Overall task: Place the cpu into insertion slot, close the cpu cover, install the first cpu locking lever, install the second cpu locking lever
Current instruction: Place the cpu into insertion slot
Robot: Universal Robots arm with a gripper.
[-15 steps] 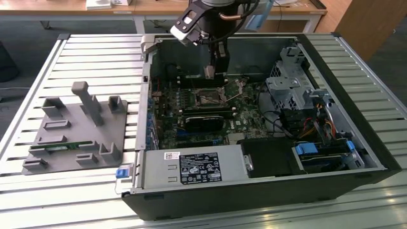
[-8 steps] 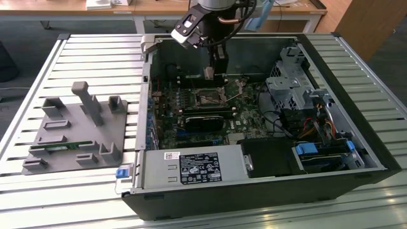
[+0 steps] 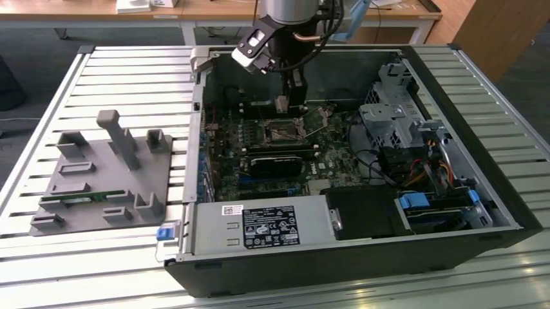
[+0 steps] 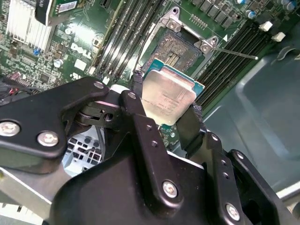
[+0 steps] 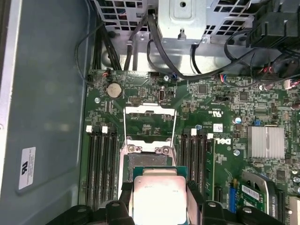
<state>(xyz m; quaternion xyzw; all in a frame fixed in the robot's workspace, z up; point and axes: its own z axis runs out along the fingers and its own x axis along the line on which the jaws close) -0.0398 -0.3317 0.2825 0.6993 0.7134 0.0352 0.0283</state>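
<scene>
1. There is one cpu (image 4: 171, 93) (image 5: 159, 204). It is a flat square chip with a tan-silver metal lid, faint print on its face and a thin green border at the edge.
2. One claw (image 4: 165, 99) (image 5: 160, 192) (image 3: 286, 103) is clenched on the cpu. Its two black fingers (image 4: 136, 93) press on opposite edges of the chip.
3. The cpu is held above the board and not seated. In both wrist views it overlaps one edge of the insertion slot.
4. There is one insertion slot (image 4: 176, 49) (image 5: 147, 161) (image 3: 279, 132), a square socket with a dark pin-grid centre and a silvery rim. Most of the grid is uncovered.
5. One cpu cover (image 5: 149, 110), a thin silver frame with a square window, stands swung open away from the socket.
6. One thin metal locking lever (image 4: 234, 53) juts out sideways from a socket corner, unlatched.
7. Two banks of long black memory slots (image 5: 101, 164) flank the socket on the green motherboard (image 5: 206, 101). One round coin battery (image 5: 114, 89) and one silver finned heatsink (image 5: 266, 142) also sit on that board.
8. The board lies inside one open black computer case (image 3: 344, 270) on the slatted metal desk (image 3: 129, 71).
9. One grey fixture plate (image 3: 103, 174) rests on the desk at the exterior view's left, beside the case.
</scene>
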